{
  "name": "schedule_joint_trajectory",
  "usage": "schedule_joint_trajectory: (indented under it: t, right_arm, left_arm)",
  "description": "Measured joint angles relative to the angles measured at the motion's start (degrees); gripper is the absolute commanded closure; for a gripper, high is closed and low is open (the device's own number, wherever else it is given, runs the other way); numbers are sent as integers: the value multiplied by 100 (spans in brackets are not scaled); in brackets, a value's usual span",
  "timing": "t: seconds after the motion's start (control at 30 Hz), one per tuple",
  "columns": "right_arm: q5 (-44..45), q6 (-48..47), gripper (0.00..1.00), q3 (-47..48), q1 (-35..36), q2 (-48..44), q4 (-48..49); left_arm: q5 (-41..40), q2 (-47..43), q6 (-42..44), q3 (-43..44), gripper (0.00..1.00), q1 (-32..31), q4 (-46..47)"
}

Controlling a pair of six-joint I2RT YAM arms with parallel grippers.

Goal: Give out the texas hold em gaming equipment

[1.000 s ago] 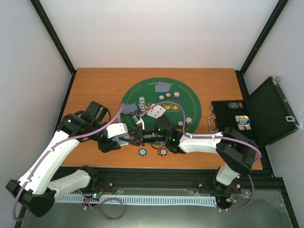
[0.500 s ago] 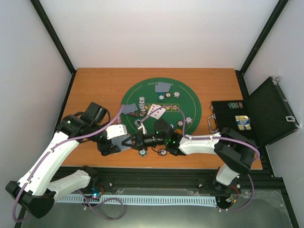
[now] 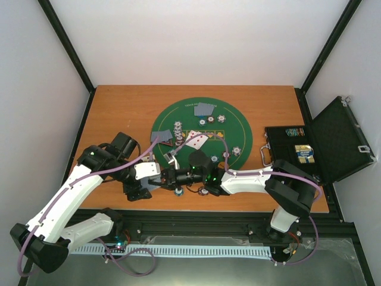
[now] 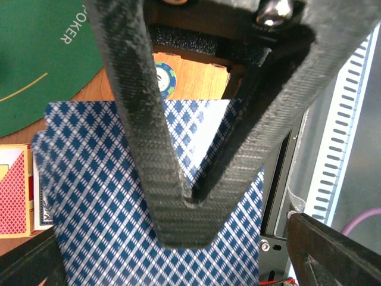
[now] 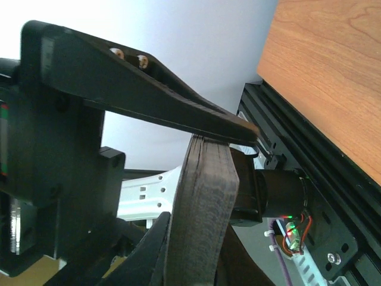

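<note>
Starting with the right gripper (image 5: 205,173), its two black fingers are found closed upon a thick stack of playing cards with a blue-and-white diamond-lattice back (image 5: 199,214). The stack is seen edge-on in the right wrist view, pinched across its thickness between the left and right fingers at the bottom of the view. In the left wrist view the same stack is shown back-up, with one textured black finger of the right gripper laid across its middle. The left gripper (image 4: 178,262) is noted with its jaws spread wide, one finger at each lower corner of that view, either side of the cards and holding nothing. Whether those fingers touch the card edges cannot be told. In the top view the two grippers are seen tip to tip over the near part of the brown wooden table (image 3: 119,113), just off the near-left rim of the round green felt mat (image 3: 241,128), so the stack is held there, between the arms. A small round teal-and-white striped poker chip (image 4: 166,80) is recorded on the wood just to the right of the stack. On the mat, a pair of grey-blue-backed cards (image 3: 205,109), a face-up card with red pips (image 3: 196,140) and further small striped chips (image 3: 221,118) are observed. An open black hard case (image 3: 333,140) is noted at the right end of the table.
</note>
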Motion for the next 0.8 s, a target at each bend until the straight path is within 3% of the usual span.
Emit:
schedule_joint_trajectory:
  t: [0.5,0.8]
  right_arm:
    - [-57,-11,97,72,59,168,234]
    - [4,-306,97,188,61,170,-96]
  left_arm:
    - [-264,-55,68,-72,45,2,48]
    - [-380,-55,66,-50,45,2,28]
